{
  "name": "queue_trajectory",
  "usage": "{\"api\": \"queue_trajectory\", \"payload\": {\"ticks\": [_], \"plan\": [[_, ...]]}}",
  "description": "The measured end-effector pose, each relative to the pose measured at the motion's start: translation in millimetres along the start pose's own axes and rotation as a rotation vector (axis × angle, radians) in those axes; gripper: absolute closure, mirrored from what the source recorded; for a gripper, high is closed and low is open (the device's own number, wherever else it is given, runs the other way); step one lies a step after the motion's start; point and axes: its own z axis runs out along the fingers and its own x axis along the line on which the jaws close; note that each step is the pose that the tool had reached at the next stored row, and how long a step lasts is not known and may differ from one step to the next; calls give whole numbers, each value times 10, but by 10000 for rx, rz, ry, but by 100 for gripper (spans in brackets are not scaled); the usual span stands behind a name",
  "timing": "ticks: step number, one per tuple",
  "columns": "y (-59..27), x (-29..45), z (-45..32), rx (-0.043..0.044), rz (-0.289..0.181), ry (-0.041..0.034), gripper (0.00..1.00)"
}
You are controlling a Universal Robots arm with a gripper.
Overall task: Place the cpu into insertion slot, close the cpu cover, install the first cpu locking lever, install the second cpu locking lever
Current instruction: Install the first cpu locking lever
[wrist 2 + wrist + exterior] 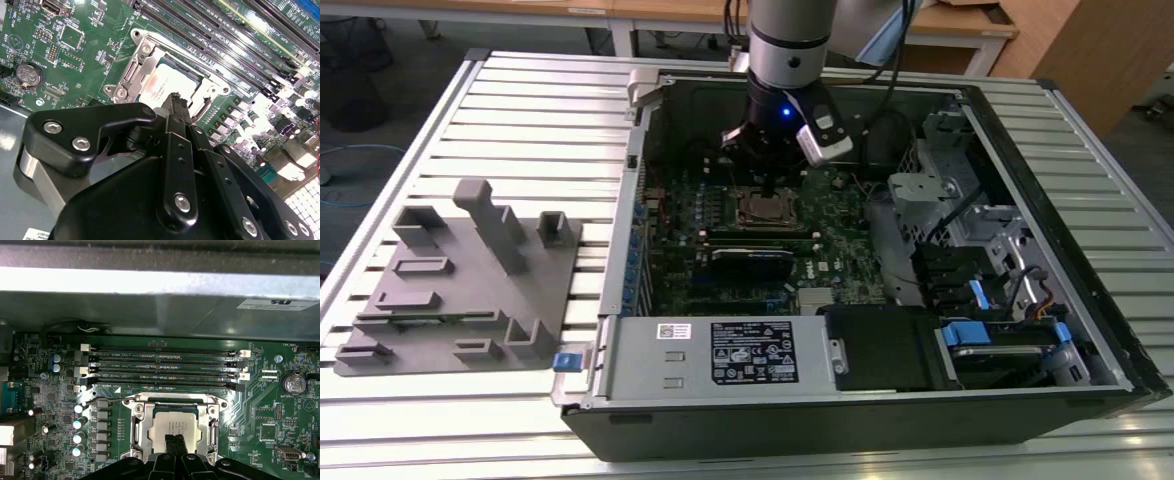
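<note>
The cpu [176,424] lies flat in the insertion slot on the green motherboard [55,410], its silver-grey face up. The slot itself is hidden beneath it. The silvery cpu cover [138,426] lies down around the chip, framing it [131,71]. A thin metal lever [107,400] runs along the socket's edge nearest the memory slots. My gripper [175,445] hangs just above the chip's face, fingers pressed together with nothing between them. In the second wrist view its tip [176,102] sits over the chip [159,82]. In the exterior view the gripper [767,186] stands over the cpu [758,208] inside the case.
Long memory slots [165,367] run beside the socket, and upright capacitors [77,430] stand at its side. A coin battery [293,384] sits on the board. The open computer case [1107,230] walls in the work area. A grey fixture block [454,280] lies at the exterior view's left.
</note>
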Motion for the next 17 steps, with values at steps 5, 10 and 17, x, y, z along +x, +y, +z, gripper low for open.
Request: {"api": "queue_trajectory", "payload": {"ticks": [5,10,17], "plan": [[0,-1,-29,-3,0,-1,89],[1,-1,-59,-3,1,-2,89],[1,-2,-82,-4,0,-2,89]]}}
